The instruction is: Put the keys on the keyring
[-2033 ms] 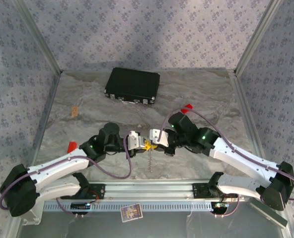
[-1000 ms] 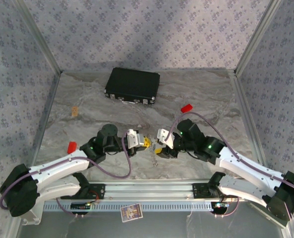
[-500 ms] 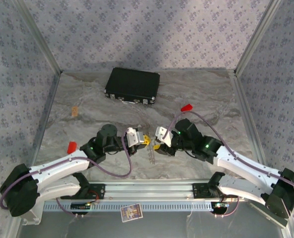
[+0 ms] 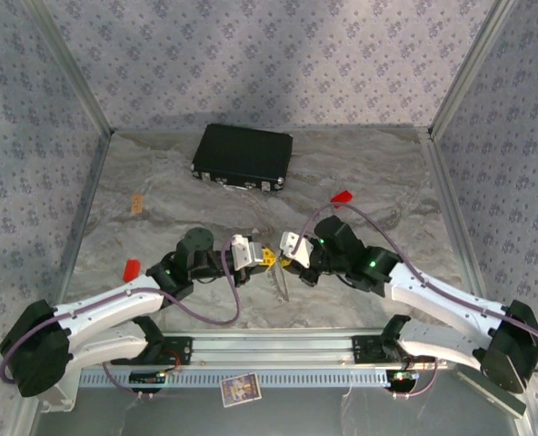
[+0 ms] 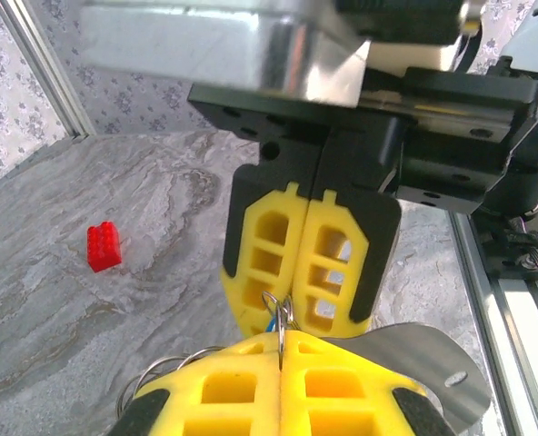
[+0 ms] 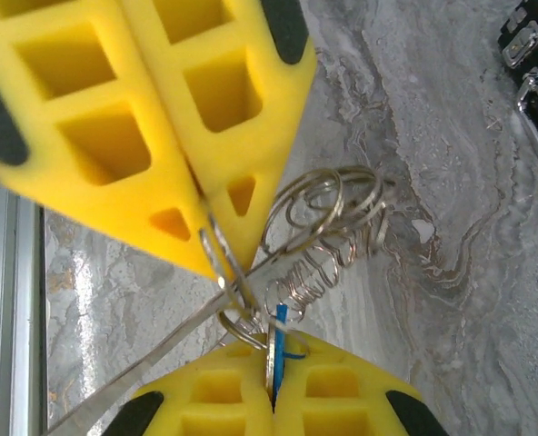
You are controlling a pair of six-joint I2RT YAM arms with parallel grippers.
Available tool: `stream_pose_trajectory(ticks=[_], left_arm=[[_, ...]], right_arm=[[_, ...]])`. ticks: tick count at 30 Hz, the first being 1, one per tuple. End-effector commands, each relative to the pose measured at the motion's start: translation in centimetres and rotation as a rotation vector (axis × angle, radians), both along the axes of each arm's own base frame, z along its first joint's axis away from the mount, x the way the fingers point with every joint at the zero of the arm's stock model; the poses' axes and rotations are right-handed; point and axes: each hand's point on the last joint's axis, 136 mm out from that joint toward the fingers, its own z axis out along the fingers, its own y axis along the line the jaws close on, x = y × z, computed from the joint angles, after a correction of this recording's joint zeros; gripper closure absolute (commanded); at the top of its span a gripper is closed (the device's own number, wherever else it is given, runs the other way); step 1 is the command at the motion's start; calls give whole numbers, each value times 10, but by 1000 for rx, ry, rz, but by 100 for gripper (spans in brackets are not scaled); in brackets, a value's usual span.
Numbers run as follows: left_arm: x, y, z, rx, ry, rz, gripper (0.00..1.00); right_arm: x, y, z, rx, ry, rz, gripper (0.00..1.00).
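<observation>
Threading step, mid-table: the left gripper (image 6: pixel 271 372) is clamped shut on the keyring, and the right gripper (image 6: pixel 213 259) pinches the blue-headed key. Next, I judge, work the key along the wire.

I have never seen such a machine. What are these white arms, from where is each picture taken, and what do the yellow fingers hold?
They are two robot arms bolted to a table, each ending in a two-finger gripper. One picture looks down from above; the other two come from cameras on the wrists. On the table lie a black case and two red blocks. The left gripper is shut on a thin wire keyring; the right gripper is shut on what seems a blue-headed key. The tips are close together.
</observation>
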Motion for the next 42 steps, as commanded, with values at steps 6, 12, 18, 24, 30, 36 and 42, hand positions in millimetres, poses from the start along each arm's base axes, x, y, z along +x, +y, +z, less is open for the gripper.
stream_pose_trajectory(ticks=[6, 12, 18, 24, 30, 36, 42], left_arm=[[-15, -3, 28, -101, -130, -74, 100], [-14, -2, 25, -90, -171, -56, 100], [-11, -2, 26, -83, -202, -33, 100], [-9, -1, 18, -54, -208, -10, 100], [-10, -1, 12, -47, -189, -14, 100], [-13, -4, 11, -51, -170, -38, 100], [-16, -6, 12, -59, -157, -59, 100]], right_arm=[[-11, 10, -6, -34, 48, 87, 100], [-21, 9, -3, -22, 74, 124, 100], [-26, 10, -3, -29, 106, 154, 100], [-19, 4, 3, -2, 49, 113, 82], [-18, -14, 18, 73, 7, 59, 62], [-23, -15, 36, 151, -26, 73, 61], [-20, -4, 44, 203, -38, 102, 67]])
